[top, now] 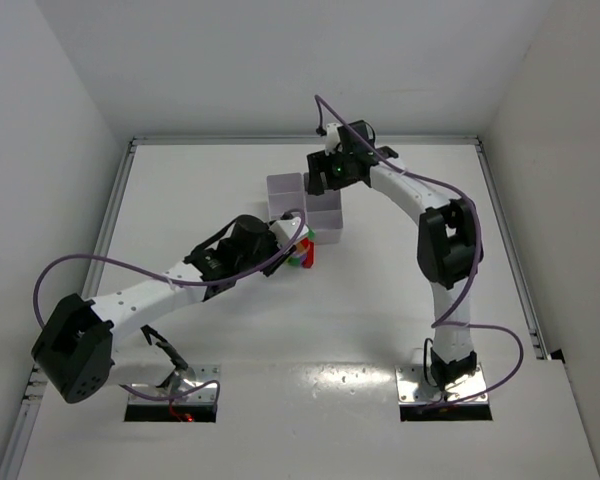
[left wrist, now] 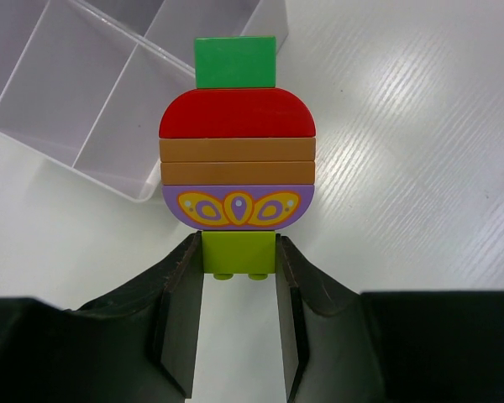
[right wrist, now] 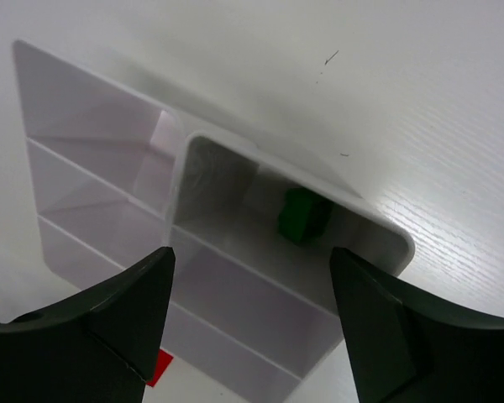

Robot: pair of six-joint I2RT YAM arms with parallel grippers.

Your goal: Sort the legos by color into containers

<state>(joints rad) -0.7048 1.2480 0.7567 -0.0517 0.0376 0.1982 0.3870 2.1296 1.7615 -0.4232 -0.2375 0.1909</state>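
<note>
Although the overhead view takes in both arms, the left wrist covers most of the brick stack (top: pixel 303 252) there. Only a strip of red, green, tan, yellow and purple shows past it, just beside the tray (top: pixel 285 190). Finger positions are unreadable from above.

Left wrist view: left fingers (left wrist: pixel 181 319) are closed on the lime brick (left wrist: pixel 238 250) at the stack's near end, its sides hidden behind the pads. Ahead of them in order come the purple brick (left wrist: pixel 238 206) with a yellow pattern, two tan plates (left wrist: pixel 238 159), the red rounded brick (left wrist: pixel 238 113) and the green brick (left wrist: pixel 235 61) farthest out. The stack is lifted off the tabletop (left wrist: pixel 403 126). The tray lies ahead and left of these fingers, cut off by the frame.

Right wrist view: right fingers (right wrist: pixel 122 315) are spread wide above the tray with nothing between them. One dark green brick (right wrist: pixel 302 214) sits in a cell ahead of the gap, nearer the finger on the view's right. It is dim in shadow, so I cannot tell which cell of the grid holds it. The tray's near end is hidden by the fingers. A small red patch (right wrist: pixel 158 368) sits beside the other finger, unidentifiable.
</note>
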